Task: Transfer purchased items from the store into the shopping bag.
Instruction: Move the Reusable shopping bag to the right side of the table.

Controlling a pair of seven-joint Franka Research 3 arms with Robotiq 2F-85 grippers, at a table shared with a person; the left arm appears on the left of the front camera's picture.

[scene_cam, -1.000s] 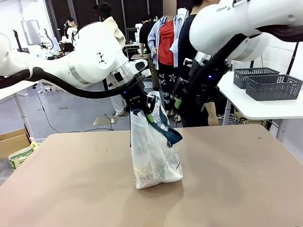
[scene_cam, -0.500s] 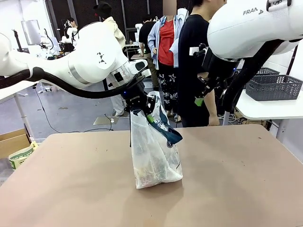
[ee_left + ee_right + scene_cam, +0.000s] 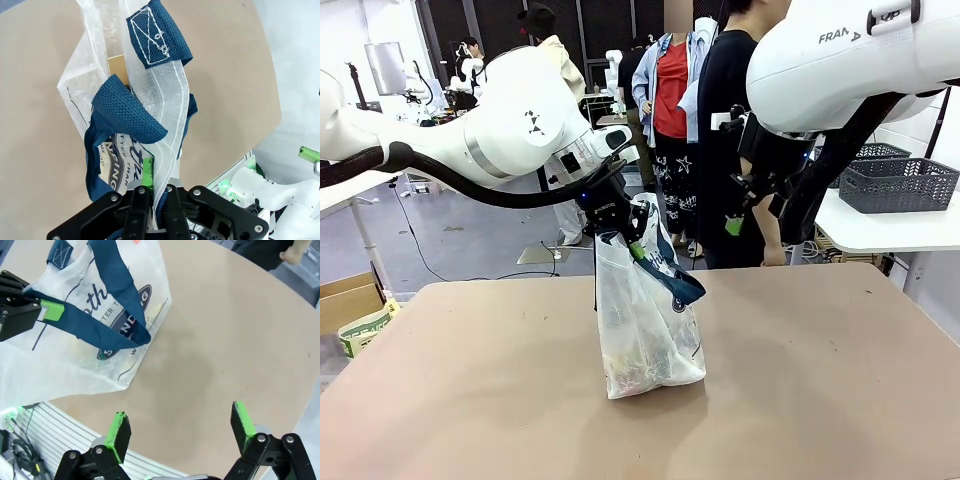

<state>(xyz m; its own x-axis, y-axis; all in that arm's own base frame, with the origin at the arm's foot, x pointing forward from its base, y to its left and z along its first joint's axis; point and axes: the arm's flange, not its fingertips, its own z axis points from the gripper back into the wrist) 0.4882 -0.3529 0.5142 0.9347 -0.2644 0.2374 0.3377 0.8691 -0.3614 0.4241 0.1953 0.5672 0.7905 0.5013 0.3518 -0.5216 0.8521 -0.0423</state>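
Note:
The shopping bag [image 3: 648, 325], translucent white with navy handles and dark blue print, stands upright in the middle of the brown table [image 3: 820, 380]. My left gripper [image 3: 623, 238] is shut on the bag's top rim and holds it up; in the left wrist view the fingers [image 3: 142, 195] pinch the plastic edge beside a blue handle [image 3: 129, 114]. Faint yellowish purchased items [image 3: 632, 374] show through the bag's bottom. My right gripper [image 3: 748, 215] hangs open and empty above the table, right of the bag and apart from it. Its view looks down on the bag [image 3: 95, 335] and my left gripper [image 3: 22, 310].
A person in black stands at the far edge behind my right gripper, with others farther back. Two dark grey lattice baskets [image 3: 895, 182] sit on a white side table at the right. A cardboard box [image 3: 350, 300] is on the floor at the left.
My right gripper has swung away from the bag's mouth, up and to the right, staying open. The left gripper and the bag have not moved.

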